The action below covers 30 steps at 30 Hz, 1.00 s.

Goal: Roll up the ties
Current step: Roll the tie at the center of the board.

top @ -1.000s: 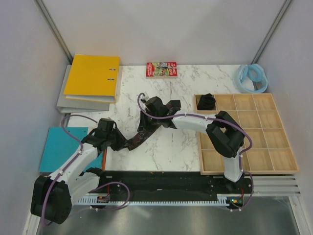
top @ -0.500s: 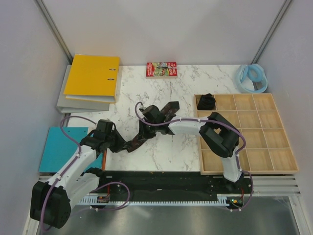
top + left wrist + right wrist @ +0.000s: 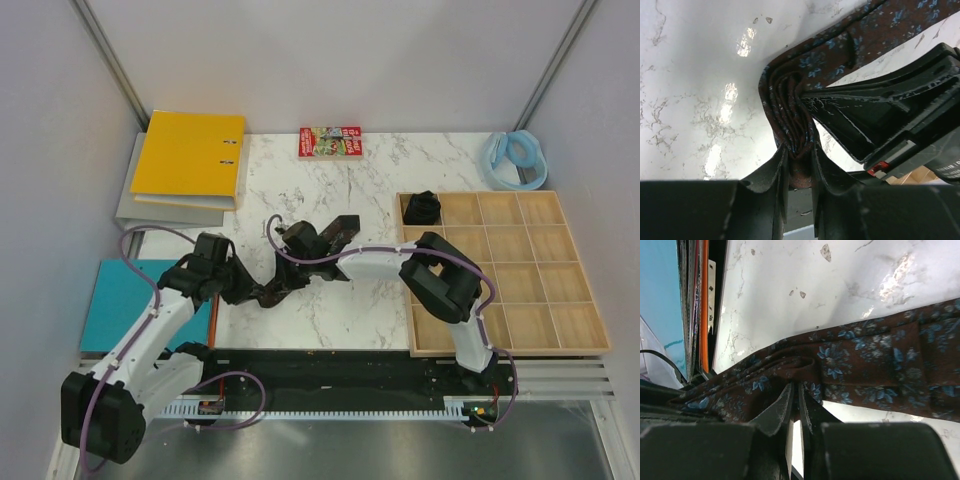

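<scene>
On the marble table (image 3: 350, 300), left of the wooden compartment tray (image 3: 520, 280), a brown blue-flowered necktie (image 3: 865, 365) stretches between both grippers. The left gripper (image 3: 797, 167) clamps its folded bundle. The right gripper (image 3: 796, 400) pinches the fabric, jaws nearly together. A rolled tie (image 3: 423, 208) sits in the tray's far-left compartment.

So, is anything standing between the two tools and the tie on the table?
Nothing visible does. The left tool is closed on the folded end of the tie, with the cloth pressed between its fingers. The right tool pinches the same tie right beside it, so both have direct contact.
</scene>
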{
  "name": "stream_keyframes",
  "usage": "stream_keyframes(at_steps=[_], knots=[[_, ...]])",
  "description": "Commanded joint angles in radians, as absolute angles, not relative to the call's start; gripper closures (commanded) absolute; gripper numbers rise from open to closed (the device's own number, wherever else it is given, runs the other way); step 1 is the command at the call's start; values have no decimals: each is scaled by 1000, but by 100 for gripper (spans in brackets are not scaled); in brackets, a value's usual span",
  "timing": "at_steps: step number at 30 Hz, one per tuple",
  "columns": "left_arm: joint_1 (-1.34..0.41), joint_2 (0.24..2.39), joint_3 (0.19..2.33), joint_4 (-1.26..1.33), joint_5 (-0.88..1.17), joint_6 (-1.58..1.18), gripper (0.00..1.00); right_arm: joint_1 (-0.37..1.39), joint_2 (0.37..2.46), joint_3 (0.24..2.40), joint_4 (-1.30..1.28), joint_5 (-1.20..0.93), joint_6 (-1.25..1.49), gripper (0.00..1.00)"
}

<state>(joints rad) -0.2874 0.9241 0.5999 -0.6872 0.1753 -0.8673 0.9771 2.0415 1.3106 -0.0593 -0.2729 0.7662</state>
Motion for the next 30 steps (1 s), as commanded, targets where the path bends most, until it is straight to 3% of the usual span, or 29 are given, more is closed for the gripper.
stream_keyframes(at_steps=[1, 30], knots=[[-290, 945, 704, -721, 218, -815, 98, 996, 2066, 1350, -67, -273, 775, 86], [-288, 1252, 810, -675, 127, -701, 98, 996, 2088, 1374, -118, -252, 784, 87]])
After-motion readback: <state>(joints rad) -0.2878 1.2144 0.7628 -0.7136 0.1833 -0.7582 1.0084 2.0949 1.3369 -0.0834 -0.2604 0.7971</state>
